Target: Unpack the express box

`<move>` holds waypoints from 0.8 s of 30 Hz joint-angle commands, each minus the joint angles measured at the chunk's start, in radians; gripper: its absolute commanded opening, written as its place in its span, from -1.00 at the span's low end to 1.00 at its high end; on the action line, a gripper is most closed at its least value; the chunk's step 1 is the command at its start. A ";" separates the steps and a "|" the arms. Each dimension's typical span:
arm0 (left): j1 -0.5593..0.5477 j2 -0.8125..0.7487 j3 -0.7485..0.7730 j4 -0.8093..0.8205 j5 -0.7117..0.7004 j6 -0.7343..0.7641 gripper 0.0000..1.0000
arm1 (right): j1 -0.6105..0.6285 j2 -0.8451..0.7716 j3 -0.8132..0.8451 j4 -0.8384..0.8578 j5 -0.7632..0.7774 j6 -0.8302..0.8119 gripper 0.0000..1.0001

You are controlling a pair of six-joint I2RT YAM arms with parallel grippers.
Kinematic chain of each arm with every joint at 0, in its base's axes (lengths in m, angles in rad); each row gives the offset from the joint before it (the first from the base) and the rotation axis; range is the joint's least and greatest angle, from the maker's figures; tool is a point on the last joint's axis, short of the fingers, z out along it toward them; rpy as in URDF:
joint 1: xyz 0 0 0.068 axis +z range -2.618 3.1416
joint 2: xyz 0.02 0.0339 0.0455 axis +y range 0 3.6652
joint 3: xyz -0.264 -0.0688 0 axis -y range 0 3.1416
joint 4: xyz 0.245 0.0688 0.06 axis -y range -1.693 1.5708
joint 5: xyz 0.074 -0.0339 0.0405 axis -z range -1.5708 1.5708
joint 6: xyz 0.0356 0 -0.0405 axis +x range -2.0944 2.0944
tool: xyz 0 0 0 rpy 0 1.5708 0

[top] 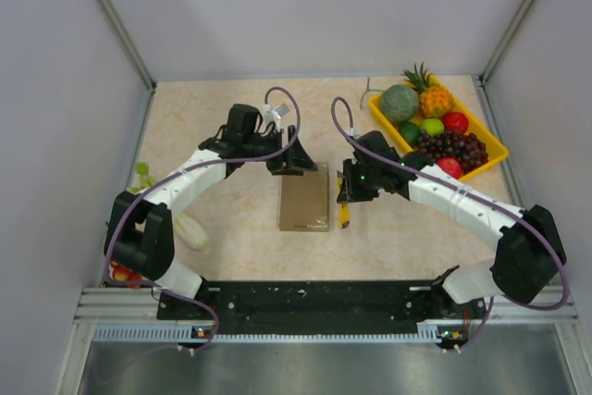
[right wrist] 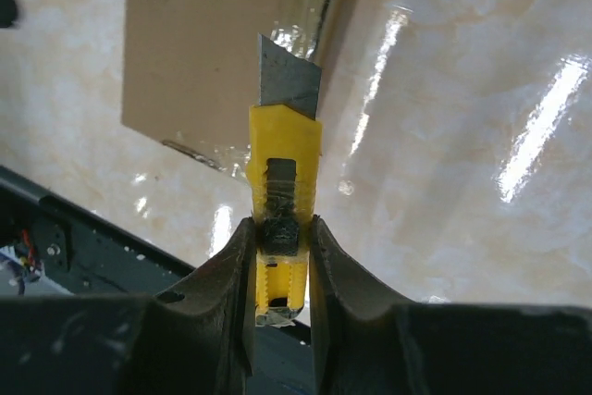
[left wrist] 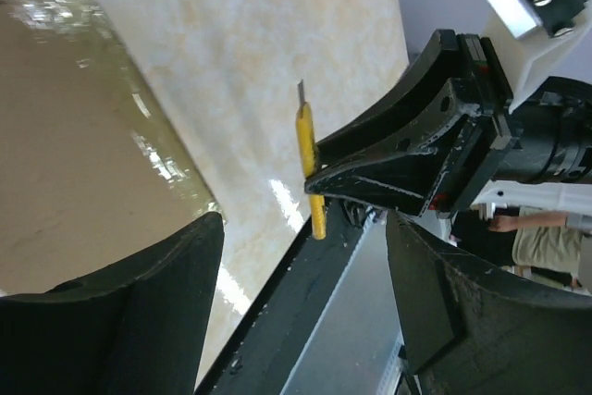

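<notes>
Yellow tray point(top: 488, 129) holds fruit point(top: 399, 104); utility knife point(right wrist: 282, 191) has blade point(right wrist: 289, 71) extended.

"What's this boxed in with?"

"Pale grey panels. There's a back wall point(top: 314, 6), a left wall point(top: 55, 154) and a right wall point(top: 555, 108), with slim metal posts point(top: 115, 20) slanting up at the back corners."

"And the desk?"

"The desk point(top: 240, 233) is beige and marbled like stone. It's glossy, too: bright streaks of glare point(right wrist: 539, 131) lie across it, though the light looks even and the shadows soft."

"What about the near edge?"

"A ribbed aluminium rail point(top: 97, 307) runs along it, and below that there's a dull grey metal sheet point(top: 324, 367)."
</notes>
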 commanded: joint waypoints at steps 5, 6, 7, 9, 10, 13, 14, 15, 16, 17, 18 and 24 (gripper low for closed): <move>-0.129 0.092 0.094 0.081 0.035 -0.013 0.48 | 0.028 -0.121 -0.010 0.157 -0.133 -0.089 -1.00; -0.134 0.098 0.105 0.080 0.032 -0.020 0.47 | 0.029 -0.127 -0.015 0.160 -0.141 -0.095 -1.00; -0.139 0.112 0.106 0.083 0.031 -0.032 0.46 | 0.029 -0.139 -0.018 0.165 -0.148 -0.101 -1.00; -0.151 0.119 0.119 0.097 0.031 -0.040 0.44 | 0.034 -0.148 -0.024 0.174 -0.151 -0.109 -1.00; -0.156 0.126 0.120 0.103 0.038 -0.045 0.43 | 0.039 -0.153 -0.027 0.176 -0.157 -0.115 -1.00; -0.162 0.142 0.136 0.109 0.047 -0.051 0.37 | 0.039 -0.158 -0.031 0.176 -0.173 -0.131 -1.00; -0.162 0.149 0.137 0.109 0.049 -0.049 0.34 | 0.040 -0.162 -0.033 0.177 -0.174 -0.135 -1.00; -0.162 0.153 0.143 0.107 0.052 -0.051 0.31 | 0.042 -0.162 -0.035 0.176 -0.176 -0.144 -1.00; -0.162 0.165 0.146 0.106 0.055 -0.051 0.26 | 0.045 -0.165 -0.035 0.176 -0.174 -0.146 -1.00; -0.163 0.170 0.148 0.103 0.064 -0.051 0.22 | 0.046 -0.168 -0.036 0.174 -0.173 -0.149 -1.00; -0.163 0.175 0.154 0.100 0.069 -0.051 0.16 | 0.048 -0.170 -0.036 0.176 -0.168 -0.152 -1.00; -0.179 0.184 0.166 0.045 0.095 -0.003 -0.20 | 0.049 -0.178 -0.039 0.176 -0.144 -0.151 -1.00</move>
